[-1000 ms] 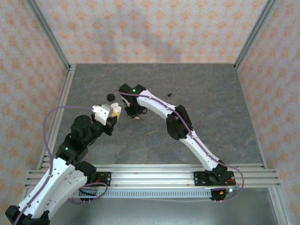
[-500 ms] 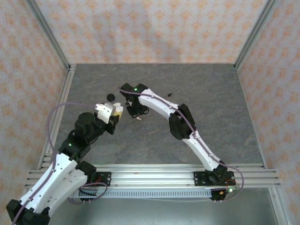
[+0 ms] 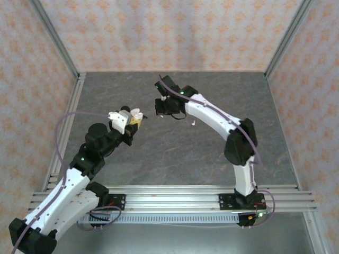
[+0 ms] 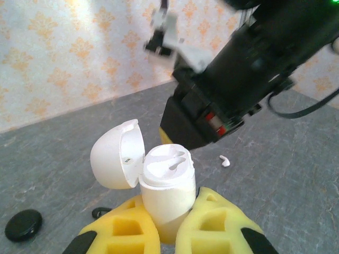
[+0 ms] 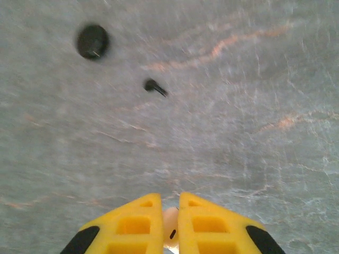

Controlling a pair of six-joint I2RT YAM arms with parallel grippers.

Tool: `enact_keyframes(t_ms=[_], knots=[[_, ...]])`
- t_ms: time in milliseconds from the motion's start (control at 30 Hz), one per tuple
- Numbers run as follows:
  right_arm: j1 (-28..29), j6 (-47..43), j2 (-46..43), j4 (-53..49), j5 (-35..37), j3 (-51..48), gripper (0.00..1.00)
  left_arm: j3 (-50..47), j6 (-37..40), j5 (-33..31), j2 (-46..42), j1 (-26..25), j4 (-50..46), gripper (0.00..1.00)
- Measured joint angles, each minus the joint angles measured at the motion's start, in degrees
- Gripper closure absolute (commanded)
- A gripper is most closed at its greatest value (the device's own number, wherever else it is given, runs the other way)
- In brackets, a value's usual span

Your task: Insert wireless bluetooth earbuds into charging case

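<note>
The left hand [image 4: 172, 205] is clamped on the lower body of the white case [image 4: 167, 177], holding it upright off the worktop [image 5: 254, 79] with its lid [image 4: 114, 156] swung open to the side; the two sockets in its top look empty. The right hand [image 5: 169, 203] is nearly closed, its yellow pads [image 5: 137, 222] pinching a held earbud [image 5: 170, 228], white, of which little shows between them; in the left wrist view this hand hangs close behind and above the case. A loose white earbud [image 4: 225, 160] lies on the worktop beyond the case; a black earbud [image 5: 155, 87] lies near a black disc [image 5: 92, 41], apart from it. I judge each bud to be almost weightless, hard and glossy, so it will likely slip or twist between the pads under a careless squeeze, and may skitter if nudged on the worktop; a light pinch across the rounded head, with the stem free and pointing down towards the socket, looks the best hold. The case is light, stiff and smooth too; gripping it low, clear of the hinge and the sockets, seems right; its lid may flop if it is tilted.
</note>
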Motion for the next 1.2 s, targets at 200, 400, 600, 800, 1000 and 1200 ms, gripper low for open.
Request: enact_keyframes(t_ms=[200,400,600,800,1000,1200], knots=[[0.22,7.69,-13.77,17.81,0.2,-12.48,0.89,3.76,0.02,1.9,7.65,0.0,5.97,1.0],[0.22,12.92,-20.22,32.83,0.22,-20.04,0.9,6.16,0.02,2.51,12.35,0.0,12.68,1.0],[0.31,16.44,-22.75,43.32,0.2,-24.0,0.9,7.91,0.0,2.75,15.21,0.0,16.79,1.0],[0.98,18.75,-23.96,49.92,0.07,-25.53,0.9,8.15,-0.04,2.69,16.04,0.0,18.6,1.0],[1.77,20.92,-24.04,54.1,-0.44,-25.99,0.9,8.15,-0.42,2.34,16.74,-0.02,19.78,1.0],[2.99,21.59,-24.04,56.0,-0.46,-26.32,0.9,8.15,-0.44,1.4,17.2,-0.11,20.22,1.0]])
